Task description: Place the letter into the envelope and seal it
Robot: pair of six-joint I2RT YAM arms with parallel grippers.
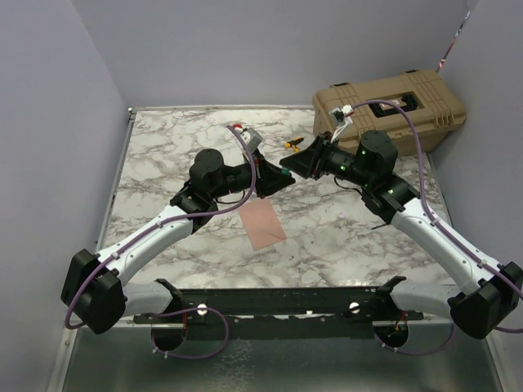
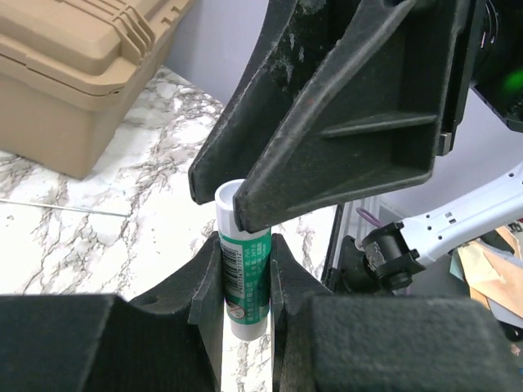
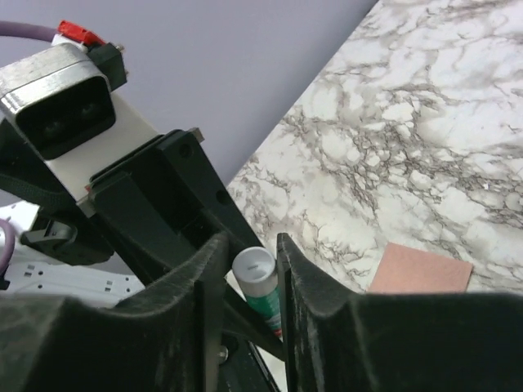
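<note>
Envelope, salmon-tan, flat on marble table; glue stick clamped in left gripper; right gripper flanking its top, grip cannot be told.

Left arm and right arm: white shells, chunky black joints, a purple cable snaking along each. Fingers are matte black ribbed plastic, tiny green light on the right.

Marble, salmon, tan and green
White table veined grey-brown; salmon-pink paper at centre frame; tan case upper right; green-and-white glue stick, black print; purple cables.
</note>
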